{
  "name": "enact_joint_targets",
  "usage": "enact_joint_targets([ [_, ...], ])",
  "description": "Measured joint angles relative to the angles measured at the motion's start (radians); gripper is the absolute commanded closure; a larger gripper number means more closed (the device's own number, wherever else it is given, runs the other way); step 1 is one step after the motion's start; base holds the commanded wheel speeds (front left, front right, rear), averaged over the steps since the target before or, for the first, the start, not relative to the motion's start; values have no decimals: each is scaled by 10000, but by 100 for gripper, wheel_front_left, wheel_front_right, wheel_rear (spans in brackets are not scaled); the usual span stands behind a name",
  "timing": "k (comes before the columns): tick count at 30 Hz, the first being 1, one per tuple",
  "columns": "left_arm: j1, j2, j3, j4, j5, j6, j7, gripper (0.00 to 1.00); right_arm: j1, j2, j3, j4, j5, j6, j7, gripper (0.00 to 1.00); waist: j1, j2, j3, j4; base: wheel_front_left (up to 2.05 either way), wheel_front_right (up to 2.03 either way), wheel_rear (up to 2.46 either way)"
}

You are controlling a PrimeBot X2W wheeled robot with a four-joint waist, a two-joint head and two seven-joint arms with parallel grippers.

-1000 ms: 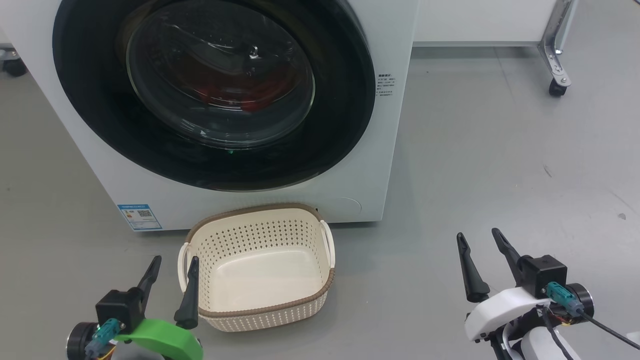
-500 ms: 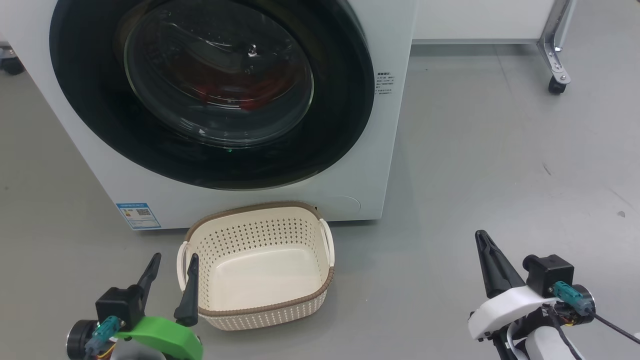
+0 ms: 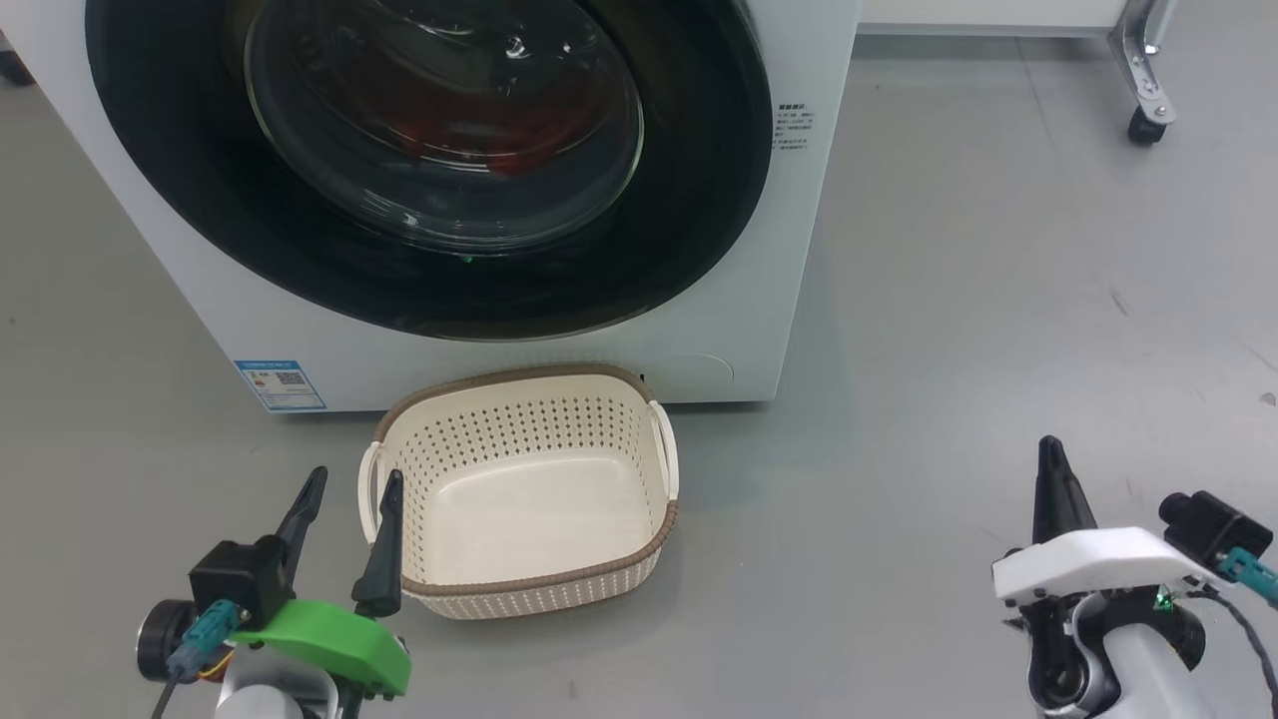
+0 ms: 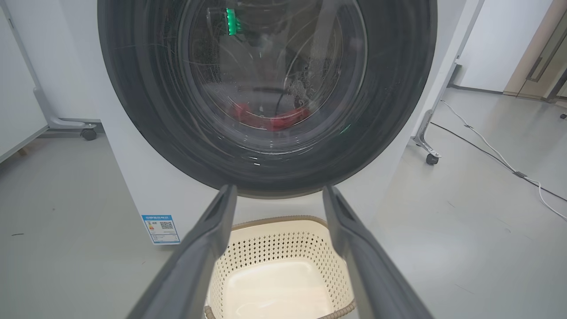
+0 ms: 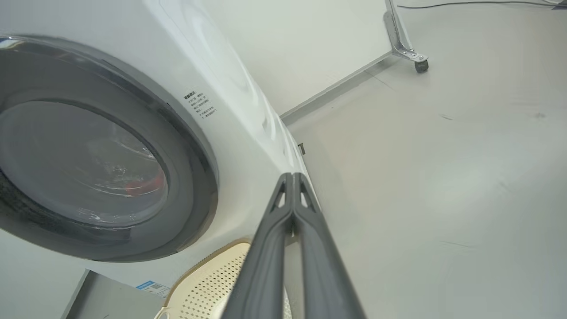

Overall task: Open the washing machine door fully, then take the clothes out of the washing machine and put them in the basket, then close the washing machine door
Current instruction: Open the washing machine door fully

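Door: the washing machine door (image 3: 419,270) is seen shut on the washing machine (image 3: 759,330).
Clothes: the clothes (image 4: 270,119) are glimpsed, red, behind the glass.
Basket: the basket (image 3: 529,374) is set just before the machine.
Left gripper (image 3: 356,475): spread wide beside the basket.
Right gripper (image 3: 1048,444): fingers pressed together, well right of it.

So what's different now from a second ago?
The right fingers snapped shut on nothing and their wrist turned outward. The head camera also shifted slightly. Unchanged: left fingers open beside the basket, the washing machine door closed, red clothes inside, basket empty.
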Motion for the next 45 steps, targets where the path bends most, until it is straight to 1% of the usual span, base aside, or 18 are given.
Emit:
enact_joint_targets([
  [3, -161, -4, 6, -104, 0, -10, -6, 0, -425, -2, -343, 86, 1344, 40, 349, 100, 0, 0, 202, 50, 0, 0, 0],
  [6, -351, -12, -42, -171, 13, -61, -15, 0, -898, -25, -499, 140, 3294, 81, 782, 100, 0, 0, 424, 101, 0, 0, 0],
  [9, -557, -23, -163, -190, 21, -113, -15, 0, -1350, -25, -700, 228, 4734, 82, 1210, 100, 0, 0, 666, 166, 0, 0, 0],
  [12, -770, -67, -307, -265, 73, -134, -15, 0, -1793, -36, -943, 272, 5760, 82, 1586, 100, 0, 0, 919, 259, 0, 0, 0],
  [19, -1256, -90, -324, -527, 77, -221, -25, 0, -3237, -71, -1264, 222, 7474, 82, 2629, 100, 0, 0, 1590, 517, 0, 0, 0],
  [26, -1602, -88, -408, -665, 81, -226, -25, 0, -4503, -102, -1231, 215, 7599, 44, 3538, 100, 0, 0, 2237, 706, 0, 0, 0],
  [28, -1757, -90, -431, -748, 96, -236, -27, 0, -4934, -111, -1231, 192, 7770, -100, 3774, 100, 0, 0, 2451, 762, 0, 0, 0],
  [30, -1901, -90, -453, -803, 96, -288, -27, 0, -5358, -132, -1197, 171, 7912, -144, 4033, 100, 0, 0, 2658, 815, 0, 0, 0],
  [33, -2089, -98, -564, -846, 94, -324, -27, 0, -5978, -182, -1112, 165, 7998, -314, 4374, 100, 0, 0, 2965, 889, 0, 0, 0],
  [39, -2450, -163, -777, -928, 94, -341, -27, 0, -7016, -464, -907, 209, 8021, -562, 4999, 100, 0, 0, 3507, 1038, 0, 0, 0],
  [45, -2685, -184, -928, -988, 94, -403, -27, 0, -8017, -815, -721, 320, 8021, -899, 5591, 100, 0, 0, 3933, 1197, 0, 0, 0],
])
